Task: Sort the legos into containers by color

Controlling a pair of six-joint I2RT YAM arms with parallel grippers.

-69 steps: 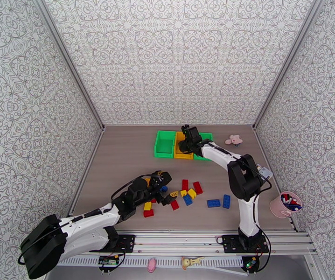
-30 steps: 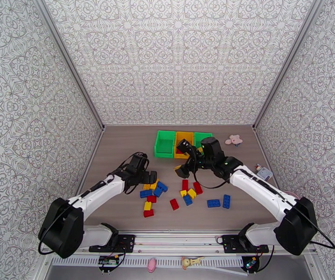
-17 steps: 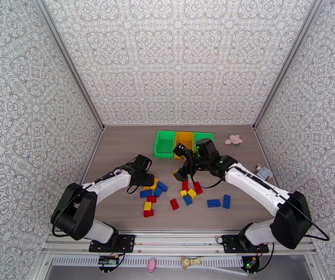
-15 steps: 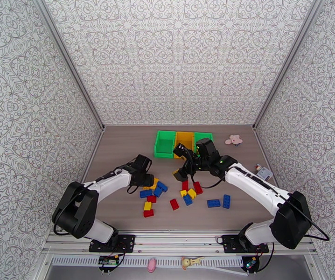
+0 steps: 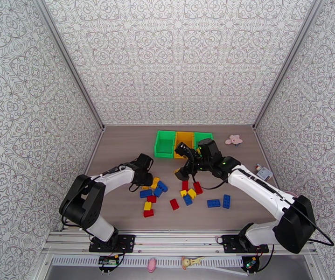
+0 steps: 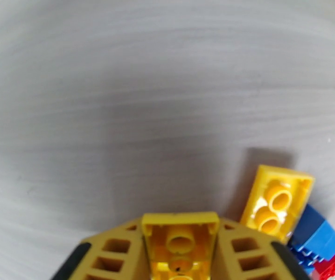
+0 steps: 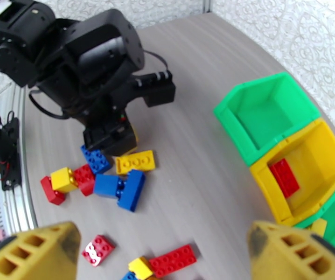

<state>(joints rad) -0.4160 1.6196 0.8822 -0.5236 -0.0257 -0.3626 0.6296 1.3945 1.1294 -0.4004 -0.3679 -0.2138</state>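
Grey wood-grain tabletop [image 5: 121,150] is seen beneath both arms. On the left, the left end effector [image 5: 145,179] is lowered at the far-left edge of the scattered legos [image 5: 174,204]. In the left wrist view its fingers [image 6: 116,250] are seen clamped on a yellow brick [image 6: 179,227], which is gripped with its hollow side turned toward the camera. Just to the right in that view, a second yellow brick [image 6: 277,201] is laid hollow side up on the tabletop, with a blue brick [image 6: 314,236] just beside it. The remaining legos, red, yellow and blue mixed, are spread over the near middle of the tabletop, and two blue bricks [image 5: 213,203] are set a little apart at the right end of the group. Farther back, near the middle of the far edge, the containers are joined side by side: a left green bin [image 5: 165,143], a yellow bin [image 5: 184,137] and a right green bin [image 5: 205,135]. In the right wrist view a red brick [image 7: 284,177] is seen lying inside the yellow bin, and a yellow piece [image 7: 317,226] is partly seen in the right green bin. The right end effector [image 5: 182,160] is held between the containers and the legos, its fingers spread wide apart. To the right of the containers a pink flower-shaped toy [image 5: 234,139] is placed, and a pink round cup [image 5: 285,204] of small mixed pieces is stood near the right edge.
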